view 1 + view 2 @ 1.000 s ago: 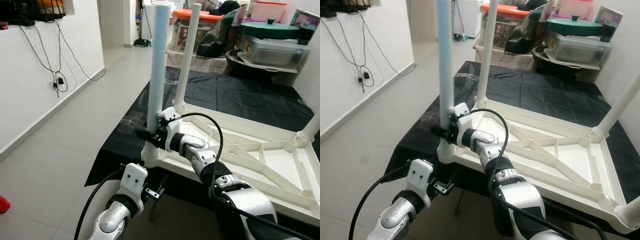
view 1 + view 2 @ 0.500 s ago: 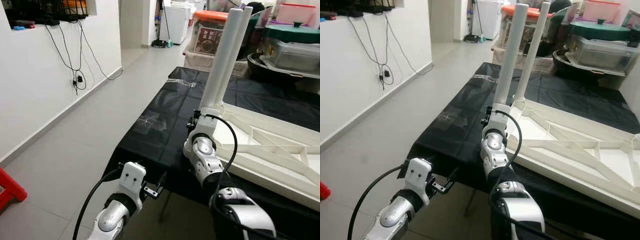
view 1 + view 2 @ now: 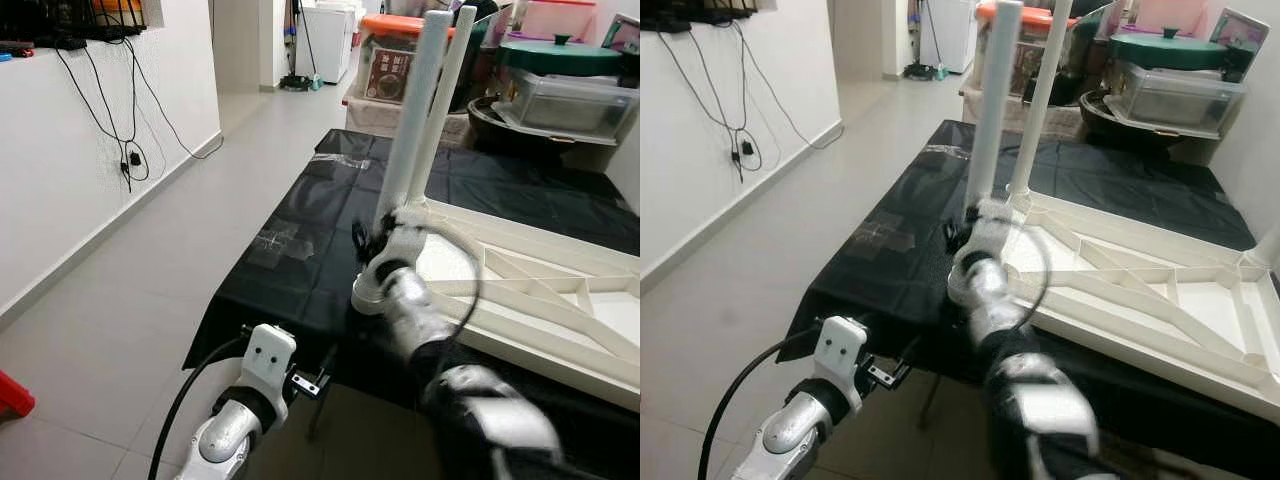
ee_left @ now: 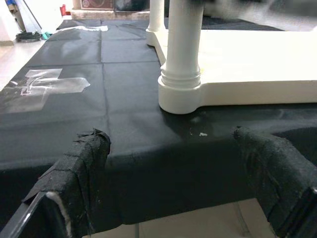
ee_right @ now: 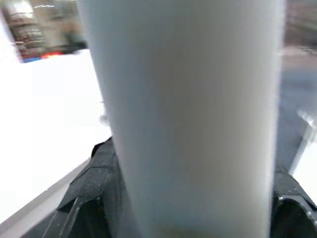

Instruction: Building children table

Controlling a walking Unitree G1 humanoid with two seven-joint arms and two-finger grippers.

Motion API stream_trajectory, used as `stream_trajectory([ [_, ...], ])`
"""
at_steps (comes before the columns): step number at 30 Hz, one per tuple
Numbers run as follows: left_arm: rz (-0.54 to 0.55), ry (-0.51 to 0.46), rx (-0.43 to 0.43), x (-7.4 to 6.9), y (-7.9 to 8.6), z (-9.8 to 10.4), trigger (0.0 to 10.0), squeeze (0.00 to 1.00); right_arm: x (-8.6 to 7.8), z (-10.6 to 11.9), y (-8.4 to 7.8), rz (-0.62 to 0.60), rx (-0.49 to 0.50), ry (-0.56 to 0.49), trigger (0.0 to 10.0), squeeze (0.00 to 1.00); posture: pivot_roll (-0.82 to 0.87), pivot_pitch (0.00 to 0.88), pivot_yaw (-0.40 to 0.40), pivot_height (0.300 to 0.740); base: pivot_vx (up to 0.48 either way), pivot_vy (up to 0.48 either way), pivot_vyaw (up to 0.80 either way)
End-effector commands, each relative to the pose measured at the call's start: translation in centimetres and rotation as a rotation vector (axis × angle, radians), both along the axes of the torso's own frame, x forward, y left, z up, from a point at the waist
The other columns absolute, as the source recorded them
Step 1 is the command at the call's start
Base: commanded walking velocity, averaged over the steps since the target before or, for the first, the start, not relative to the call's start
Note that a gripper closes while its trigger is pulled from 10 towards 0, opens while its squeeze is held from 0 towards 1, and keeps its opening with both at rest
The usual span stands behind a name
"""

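The white children's table (image 3: 545,305) lies upside down on a black-covered worktop (image 3: 300,265). Its near corner leg (image 3: 412,120) stands upright in its socket (image 4: 181,91), with a second leg (image 3: 447,95) just behind it. My right gripper (image 3: 372,238) is at the lower part of the near leg and shut on it; the tube (image 5: 188,114) sits between the black fingers (image 5: 91,198). The right arm is blurred. My left gripper (image 3: 305,382) hangs open at the worktop's front edge, its taped fingers (image 4: 84,158) apart and pointing at the socket.
A third leg (image 3: 1265,245) rises at the far right corner. Storage boxes (image 3: 400,55) and a green-lidded pot (image 3: 560,55) crowd the back of the worktop. A white wall with hanging cables (image 3: 125,150) runs along the left, beside tiled floor (image 3: 130,310). Tape patches (image 3: 282,240) mark the cloth.
The table has shifted, so the two legs now nearly line up. My right arm has gone blurred while still at the near leg. The left arm holds its place.
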State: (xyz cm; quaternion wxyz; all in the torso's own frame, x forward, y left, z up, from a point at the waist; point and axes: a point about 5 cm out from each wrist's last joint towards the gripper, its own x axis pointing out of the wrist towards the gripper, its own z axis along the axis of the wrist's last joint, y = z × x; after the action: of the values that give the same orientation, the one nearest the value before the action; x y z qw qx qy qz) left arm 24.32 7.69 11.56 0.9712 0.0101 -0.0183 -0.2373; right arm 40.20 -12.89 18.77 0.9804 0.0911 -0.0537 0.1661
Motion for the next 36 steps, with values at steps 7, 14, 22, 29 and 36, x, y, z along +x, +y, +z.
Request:
stream_trajectory([
  [7,-0.026,0.004,0.024,-0.1,-0.6,-0.6,10.0,0.00,-1.3,-1.6,2.1,0.485,-0.153,0.101,10.0,0.00,0.08,0.000,-0.101,0.740,0.000,0.000,0.00],
  [14,-0.030,0.005,0.034,0.0,-0.6,-0.9,10.0,0.00,-2.9,-3.0,5.1,0.838,-0.265,0.175,10.0,0.00,0.10,0.000,-0.111,0.740,0.000,0.000,0.00],
  [22,-0.028,0.007,0.037,0.0,-0.6,-1.0,10.0,0.00,-3.0,-2.8,6.1,0.862,-0.238,0.161,0.0,0.00,0.10,0.000,-0.115,0.740,0.000,0.000,0.00],
  [29,-0.029,0.011,0.037,-0.1,-0.5,-1.2,10.0,0.00,-1.1,-4.0,3.4,0.240,-0.201,0.195,0.0,0.00,0.08,0.000,-0.098,0.740,0.000,0.000,0.00],
  [36,-0.033,0.010,0.039,-0.1,-0.5,-1.3,10.0,0.00,-1.4,-6.2,-1.7,-0.426,-0.121,0.306,0.0,0.00,0.08,0.000,-0.095,0.740,0.000,0.000,0.00],
])
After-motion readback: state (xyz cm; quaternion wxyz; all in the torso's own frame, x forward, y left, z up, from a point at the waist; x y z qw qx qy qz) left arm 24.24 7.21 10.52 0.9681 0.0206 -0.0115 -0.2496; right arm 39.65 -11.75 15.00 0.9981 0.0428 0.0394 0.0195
